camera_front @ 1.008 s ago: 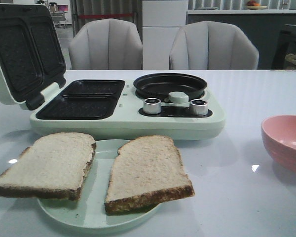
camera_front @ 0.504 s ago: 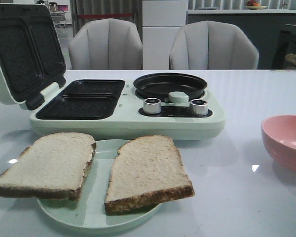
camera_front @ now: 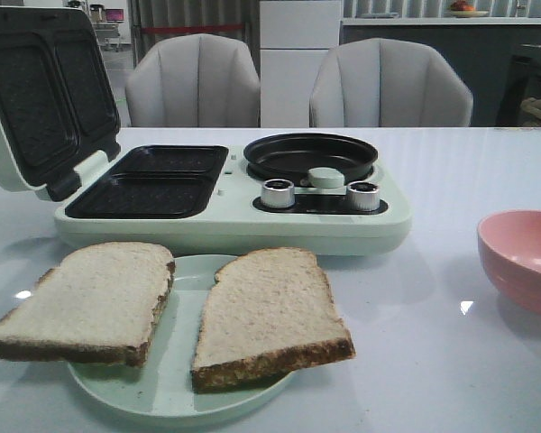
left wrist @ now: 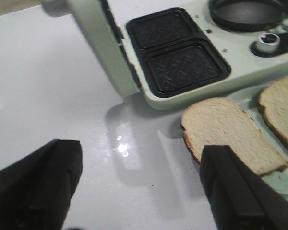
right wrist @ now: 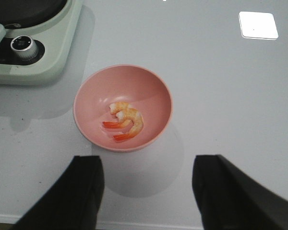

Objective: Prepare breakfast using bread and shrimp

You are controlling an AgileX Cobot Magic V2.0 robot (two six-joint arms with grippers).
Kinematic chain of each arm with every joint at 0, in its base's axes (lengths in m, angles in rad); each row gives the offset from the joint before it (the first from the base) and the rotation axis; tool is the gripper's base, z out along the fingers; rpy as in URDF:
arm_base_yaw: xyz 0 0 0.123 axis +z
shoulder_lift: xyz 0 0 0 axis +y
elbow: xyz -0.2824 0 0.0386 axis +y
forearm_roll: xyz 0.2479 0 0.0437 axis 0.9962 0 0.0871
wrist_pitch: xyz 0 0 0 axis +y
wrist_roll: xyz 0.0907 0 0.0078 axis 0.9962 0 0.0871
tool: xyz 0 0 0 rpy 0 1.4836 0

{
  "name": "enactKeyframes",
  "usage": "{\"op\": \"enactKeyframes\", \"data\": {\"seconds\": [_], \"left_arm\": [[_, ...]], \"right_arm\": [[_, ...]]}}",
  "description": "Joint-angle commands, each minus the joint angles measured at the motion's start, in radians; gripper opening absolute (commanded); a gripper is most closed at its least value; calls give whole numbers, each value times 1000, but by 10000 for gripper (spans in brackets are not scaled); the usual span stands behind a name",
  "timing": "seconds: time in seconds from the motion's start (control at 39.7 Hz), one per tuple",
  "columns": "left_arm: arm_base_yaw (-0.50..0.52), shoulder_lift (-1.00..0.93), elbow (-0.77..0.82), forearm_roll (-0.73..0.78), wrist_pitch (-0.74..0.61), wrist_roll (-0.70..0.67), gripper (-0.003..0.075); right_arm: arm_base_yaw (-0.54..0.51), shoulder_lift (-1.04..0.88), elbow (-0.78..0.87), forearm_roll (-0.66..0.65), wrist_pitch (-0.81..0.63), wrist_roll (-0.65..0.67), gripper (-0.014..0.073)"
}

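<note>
Two slices of bread lie side by side on a pale green plate (camera_front: 185, 383) at the front of the table: the left slice (camera_front: 90, 298) and the right slice (camera_front: 266, 311). Both also show in the left wrist view, the left slice (left wrist: 225, 129) and the right slice (left wrist: 283, 103). My left gripper (left wrist: 141, 158) is open and empty above the bare table, beside the left slice. The shrimp (right wrist: 127, 122), pale with orange-red tail, lies in a pink bowl (right wrist: 93, 96). My right gripper (right wrist: 146, 165) is open and empty, just short of the bowl. Neither gripper shows in the front view.
A pale green breakfast maker (camera_front: 234, 225) stands behind the plate, lid (camera_front: 36, 90) open upright at the left, two black sandwich wells (camera_front: 153, 180), a round black pan (camera_front: 311, 155) and two knobs. The pink bowl (camera_front: 523, 257) sits at the right edge. Two grey chairs stand behind the table.
</note>
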Motion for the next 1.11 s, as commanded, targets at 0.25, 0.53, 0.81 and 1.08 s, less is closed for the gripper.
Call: {"op": "enactKeyframes", "data": {"seconds": [0.25, 0.53, 0.81, 1.08], "left_arm": [[-364, 235, 27, 176, -123, 87, 560], [-608, 483, 46, 504, -145, -138, 560], [-681, 712, 46, 985, -110, -600, 560], [-681, 820, 44, 1287, -79, -852, 560]], "right_arm": [[2, 10, -26, -7, -77, -5, 518], [2, 10, -26, -7, -75, -5, 518], [2, 10, -26, -7, -75, -5, 518], [2, 10, -26, -7, -75, -5, 518]]}}
